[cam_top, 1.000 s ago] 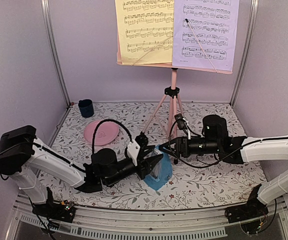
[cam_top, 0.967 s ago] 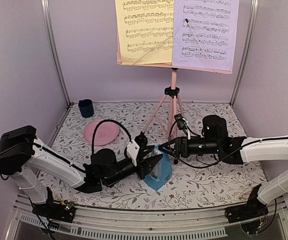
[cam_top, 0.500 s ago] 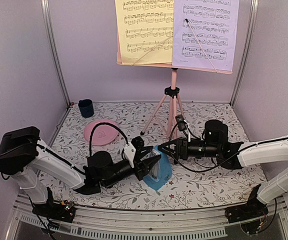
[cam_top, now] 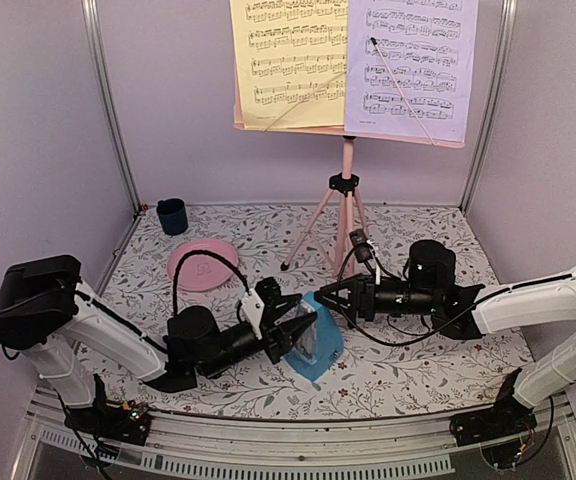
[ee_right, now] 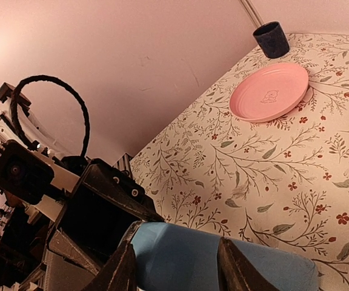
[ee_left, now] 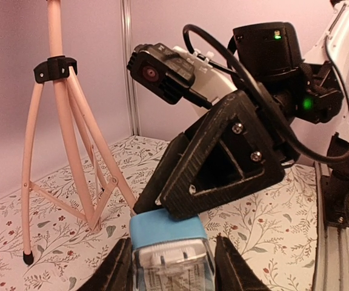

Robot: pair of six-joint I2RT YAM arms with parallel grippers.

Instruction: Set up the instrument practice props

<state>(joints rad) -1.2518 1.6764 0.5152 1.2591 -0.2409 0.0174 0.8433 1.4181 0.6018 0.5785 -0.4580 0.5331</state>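
Note:
The small blue metronome [cam_top: 320, 347] stands on the floral table, near the front centre. My left gripper [cam_top: 301, 331] is shut on its upper body from the left; in the left wrist view the metronome [ee_left: 165, 239] fills the gap between both fingers. My right gripper [cam_top: 324, 298] comes in from the right and is shut on its blue top [ee_right: 223, 262]. Behind, the pink music stand [cam_top: 346, 195] stands upright. It carries the yellow sheet [cam_top: 288, 60] and the lavender sheet [cam_top: 408, 65] side by side.
A round pink plate [cam_top: 203, 265] lies left of the stand and a dark blue cup [cam_top: 172, 215] sits in the back left corner. The stand's tripod legs [ee_left: 71, 127] spread just behind the metronome. Walls enclose the table on three sides.
My right gripper has stayed at the metronome's top and its fingers have narrowed onto it. My left arm has shifted slightly, still holding the metronome.

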